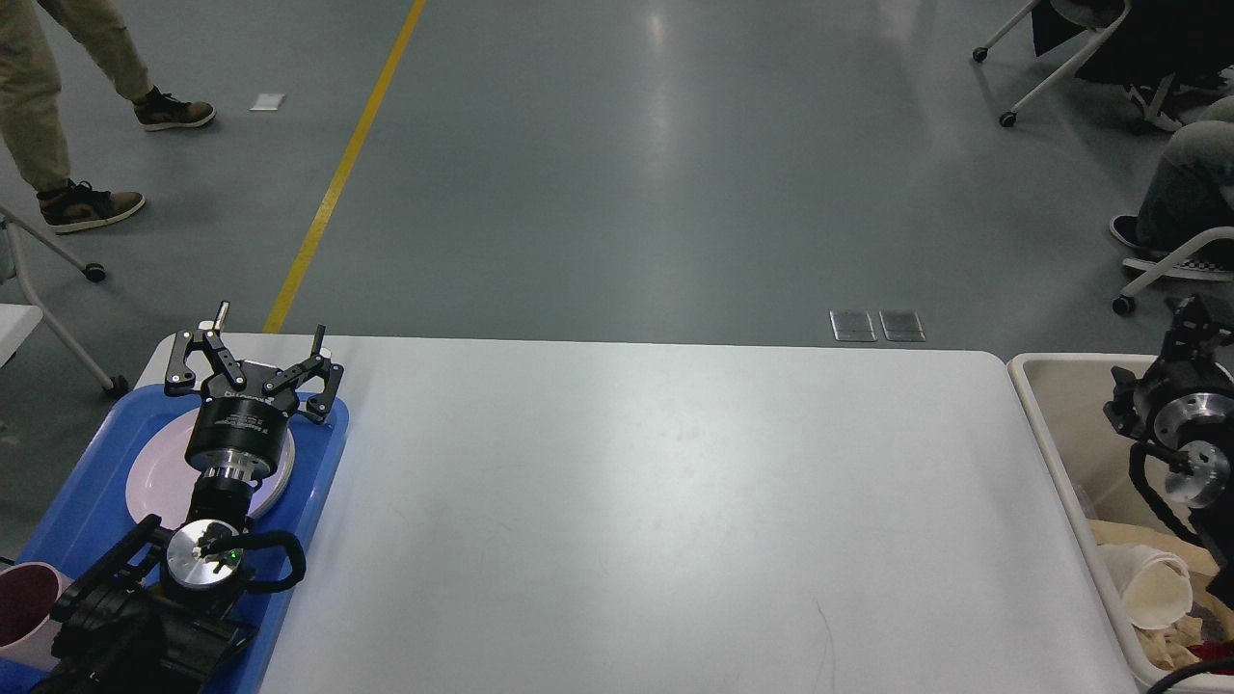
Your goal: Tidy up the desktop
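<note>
The white desktop (656, 501) fills the middle of the head view and its surface is bare. My left gripper (270, 326) is open and empty, held over the far end of a blue tray (82, 463) at the table's left end. A pink plate (154, 477) lies in the tray under my left wrist. My right gripper (1195, 318) is raised over the beige bin (1051, 453) at the right edge. It is dark and partly cut off, so its fingers cannot be told apart.
A pink cup (24, 602) stands at the tray's near left corner. The bin holds a white paper cup (1152, 588), crumpled paper and something red at the bottom edge. People's legs and wheeled chairs are on the floor beyond the table.
</note>
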Tool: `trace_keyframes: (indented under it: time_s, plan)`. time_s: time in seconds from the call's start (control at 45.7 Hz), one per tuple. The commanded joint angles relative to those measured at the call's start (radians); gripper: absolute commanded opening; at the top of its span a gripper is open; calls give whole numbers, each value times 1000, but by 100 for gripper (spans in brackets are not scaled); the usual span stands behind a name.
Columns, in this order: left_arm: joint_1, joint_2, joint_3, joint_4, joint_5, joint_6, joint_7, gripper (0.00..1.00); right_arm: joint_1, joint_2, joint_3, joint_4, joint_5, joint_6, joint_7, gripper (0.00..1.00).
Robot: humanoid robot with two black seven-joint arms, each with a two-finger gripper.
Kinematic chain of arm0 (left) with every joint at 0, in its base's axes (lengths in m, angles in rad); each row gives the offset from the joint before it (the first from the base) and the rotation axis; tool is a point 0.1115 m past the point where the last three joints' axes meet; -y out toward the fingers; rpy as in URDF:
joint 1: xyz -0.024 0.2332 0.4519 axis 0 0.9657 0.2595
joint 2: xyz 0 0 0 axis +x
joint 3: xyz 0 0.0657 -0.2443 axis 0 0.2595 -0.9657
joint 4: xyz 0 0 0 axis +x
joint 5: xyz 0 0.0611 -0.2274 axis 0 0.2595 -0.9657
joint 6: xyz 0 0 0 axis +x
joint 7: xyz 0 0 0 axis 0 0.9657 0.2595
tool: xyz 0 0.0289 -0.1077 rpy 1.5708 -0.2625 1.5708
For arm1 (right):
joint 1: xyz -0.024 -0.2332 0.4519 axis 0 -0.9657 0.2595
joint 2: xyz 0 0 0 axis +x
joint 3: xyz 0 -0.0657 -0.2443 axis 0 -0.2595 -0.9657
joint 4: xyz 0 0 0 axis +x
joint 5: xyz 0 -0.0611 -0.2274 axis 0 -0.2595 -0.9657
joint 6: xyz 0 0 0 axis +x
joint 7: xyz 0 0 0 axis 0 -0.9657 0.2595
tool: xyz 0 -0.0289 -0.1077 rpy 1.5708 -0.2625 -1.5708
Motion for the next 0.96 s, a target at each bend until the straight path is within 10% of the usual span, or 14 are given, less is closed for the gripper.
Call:
trace_keyframes:
  time_s: [0.0, 0.263, 0.941]
  plan:
    - [0, 0, 0, 0, 0, -1, 0, 96, -105, 11, 215, 111, -60, 153, 3, 100]
    - [0, 0, 0, 0, 0, 0, 0, 96, -291, 234, 660, 168, -342, 410, 3, 100]
    - [0, 0, 0, 0, 0, 0, -2, 96, -354, 320, 597, 250, -420, 299, 153, 100]
